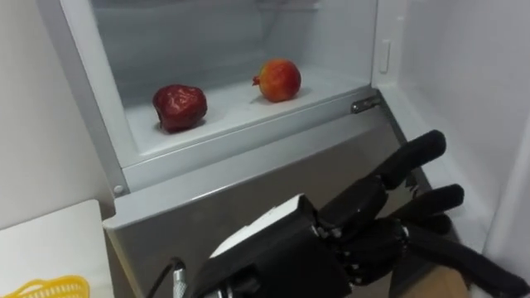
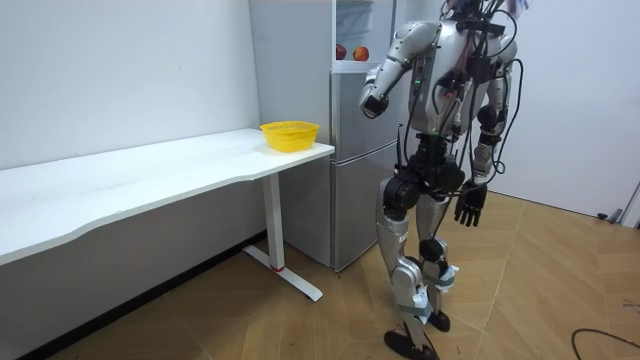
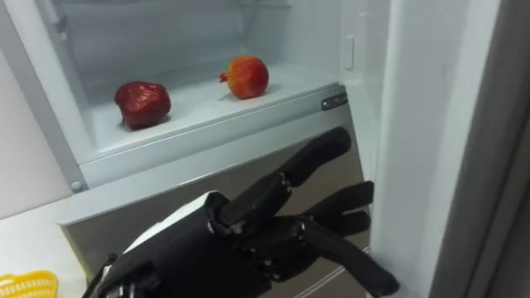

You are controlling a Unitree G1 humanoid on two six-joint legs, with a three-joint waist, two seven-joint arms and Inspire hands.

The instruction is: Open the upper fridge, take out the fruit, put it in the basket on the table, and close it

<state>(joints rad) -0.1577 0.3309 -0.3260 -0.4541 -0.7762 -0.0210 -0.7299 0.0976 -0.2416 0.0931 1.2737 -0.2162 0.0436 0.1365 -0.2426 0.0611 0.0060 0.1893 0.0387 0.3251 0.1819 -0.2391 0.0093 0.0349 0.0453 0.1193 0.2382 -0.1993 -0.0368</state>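
**Left hand open below the fridge's upper shelf, two fruits untouched**

The fridge [image 2: 355, 170] stands with its upper compartment [image 1: 215, 33] open. On the compartment's white shelf [image 1: 232, 112] lie two fruits, well apart from each other. A dark red fruit [image 1: 179, 107] sits toward the fridge's left side. An orange-red pomegranate [image 1: 278, 79] sits nearer its right side and a little deeper in. Both rest on the shelf and nothing touches them.

The robot stands upright on both legs, facing the fridge and close to its front. Its left hand [image 1: 368, 240] is raised before the fridge's grey lower door [image 1: 207, 203], below the shelf's front edge and toward the fridge's right side. Its fingers [image 1: 418, 153] are stretched out and spread apart, with the thumb held away from them. The hand holds nothing and is clear of both fruits. The right hand [image 2: 470, 208] hangs at the robot's side, away from the fridge, its fingers loose, pointing down and empty.

A small metal hinge [image 1: 365, 104] sits at the right front corner of the fridge's upper compartment. To the fridge's left a white table [image 2: 150, 175] runs along the wall. A yellow basket [image 2: 290, 134] stands at the table end nearest the fridge.
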